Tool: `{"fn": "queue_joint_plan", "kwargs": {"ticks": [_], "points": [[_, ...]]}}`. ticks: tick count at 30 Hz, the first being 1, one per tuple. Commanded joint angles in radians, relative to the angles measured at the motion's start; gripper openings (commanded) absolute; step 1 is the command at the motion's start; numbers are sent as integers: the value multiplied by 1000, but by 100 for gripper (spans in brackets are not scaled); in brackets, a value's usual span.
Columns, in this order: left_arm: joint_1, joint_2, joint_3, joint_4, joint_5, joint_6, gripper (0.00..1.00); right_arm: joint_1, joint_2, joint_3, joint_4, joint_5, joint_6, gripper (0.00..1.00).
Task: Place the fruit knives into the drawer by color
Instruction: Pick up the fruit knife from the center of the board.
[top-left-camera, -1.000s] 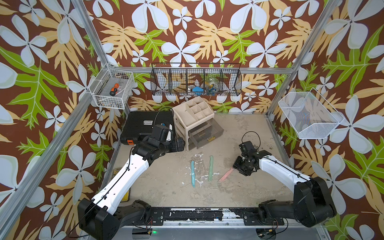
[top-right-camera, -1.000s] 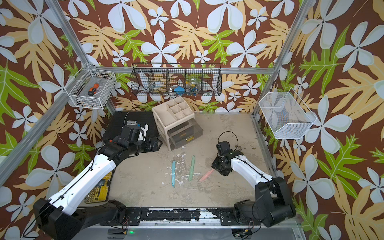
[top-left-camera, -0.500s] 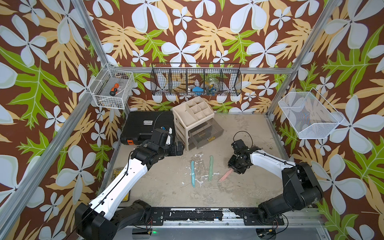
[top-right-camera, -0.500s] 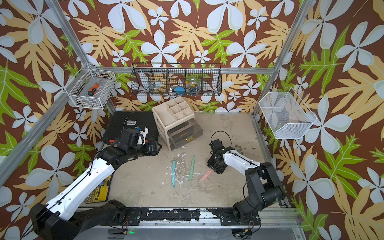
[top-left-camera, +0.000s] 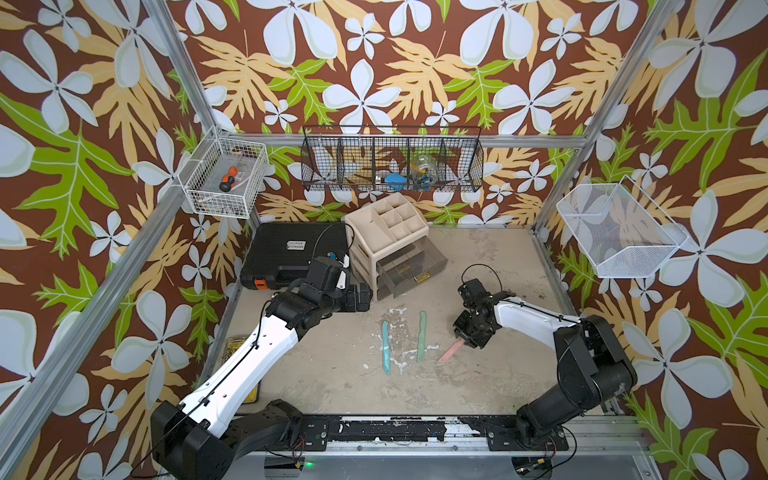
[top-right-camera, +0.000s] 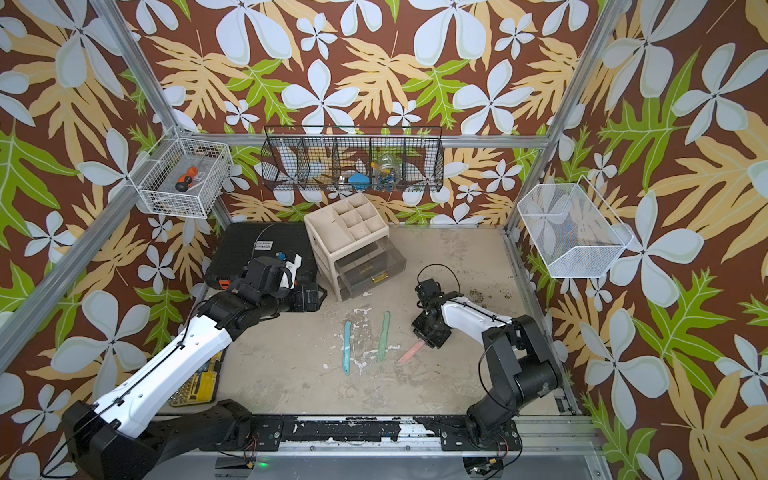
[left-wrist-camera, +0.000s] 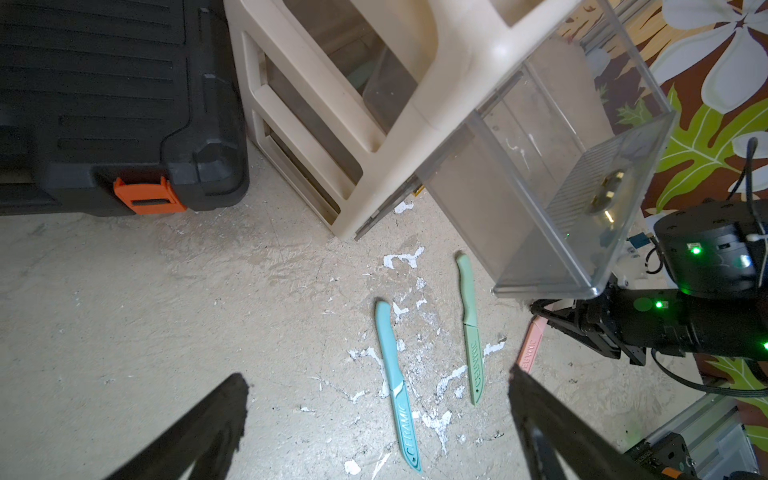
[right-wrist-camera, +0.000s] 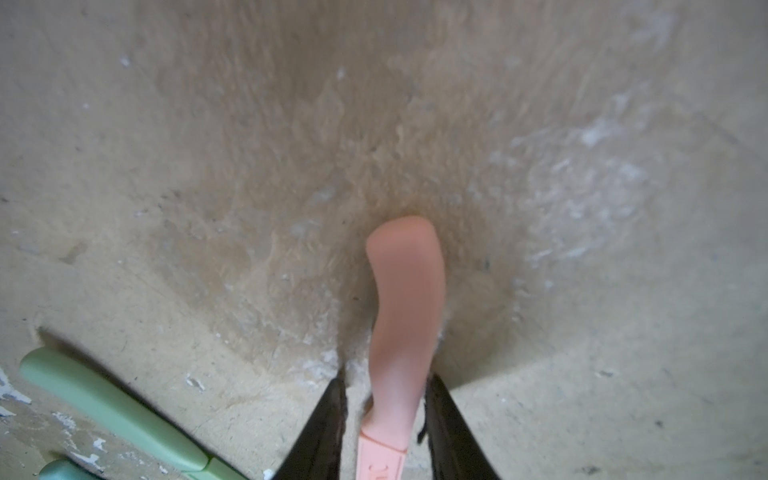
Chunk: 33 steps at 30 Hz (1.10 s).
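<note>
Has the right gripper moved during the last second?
Yes. The right gripper has shifted slightly toward the green knife, over the pink knife.

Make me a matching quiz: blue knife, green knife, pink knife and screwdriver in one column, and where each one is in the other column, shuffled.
1 blue knife
2 green knife
3 pink knife
4 screwdriver

A in white basket
B straddled by right tool
C untouched, middle of row
D untouched, end of row

Pairs: 1-D, 2-C, 3-B, 4-A
</note>
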<state>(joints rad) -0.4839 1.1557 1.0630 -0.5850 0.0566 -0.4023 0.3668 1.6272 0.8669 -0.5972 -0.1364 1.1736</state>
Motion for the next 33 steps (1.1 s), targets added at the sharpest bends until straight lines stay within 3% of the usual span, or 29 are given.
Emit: {"fn": "queue_joint_plan", "kwargs": {"ticks": [1,8,13,22,33], "points": [[-4,2,3,14,-14,14,100,2,48,-23,31,-1,4,32],[-5,12,23,12,-28,20,100,-7,115,-22,42,-40,-3,30],[-5,16,37,5,-41,28,100,-11,147,-12,46,-43,-26,24],[-5,26,45,4,-51,31,100,-10,155,-26,70,-52,-47,1],[-5,56,84,2,-56,34,100,-10,88,2,36,-30,-136,0]]}}
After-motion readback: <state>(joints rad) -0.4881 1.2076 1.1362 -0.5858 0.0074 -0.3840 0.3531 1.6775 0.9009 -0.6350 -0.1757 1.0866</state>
